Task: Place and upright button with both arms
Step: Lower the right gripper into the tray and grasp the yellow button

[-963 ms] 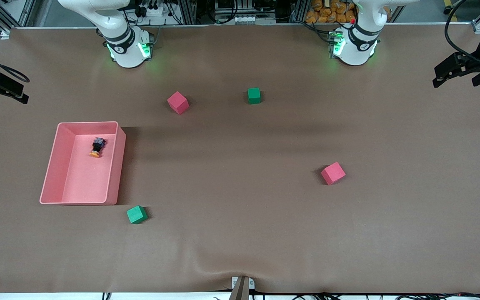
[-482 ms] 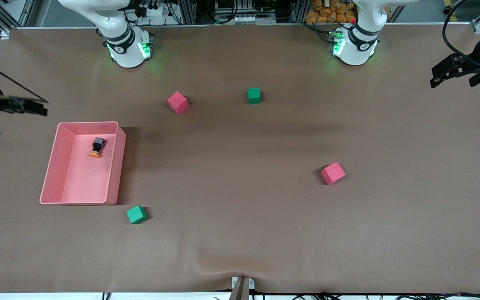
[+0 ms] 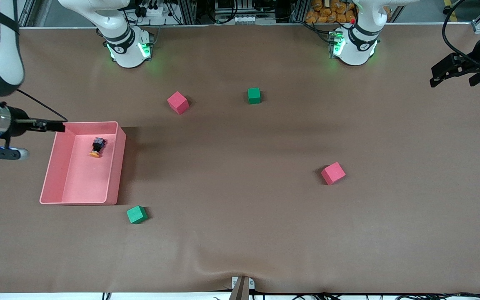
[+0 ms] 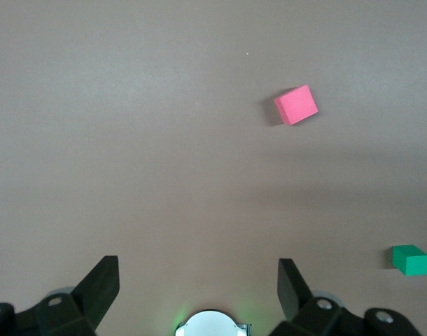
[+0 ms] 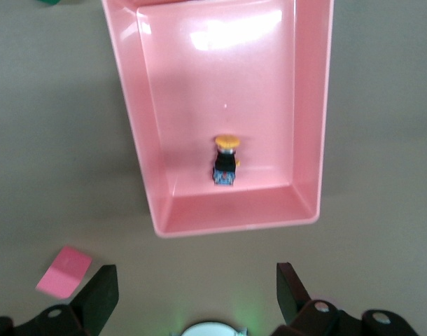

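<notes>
Right wrist view: the right gripper [image 5: 192, 294] hangs empty with its jaws spread wide at the bottom of the frame, and the button [image 5: 226, 160] lies just above centre, straight ahead of the gap between the black fingers, inside the pink tray [image 5: 308, 112]. The button rests on its side near the tray's lower wall, its long axis running up and down the frame with the round orange cap uppermost and the blocky black body below. In the front view the right gripper [image 3: 42, 125] sits at the tray's upper left corner, clearly the nearer arm, while the left gripper [image 3: 450, 71] waits, jaws wide and empty, at the upper right edge. The tray looks like smooth, glossy moulded plastic with rounded corners; the table [image 3: 240, 233] wears a matte brown cloth.
</notes>
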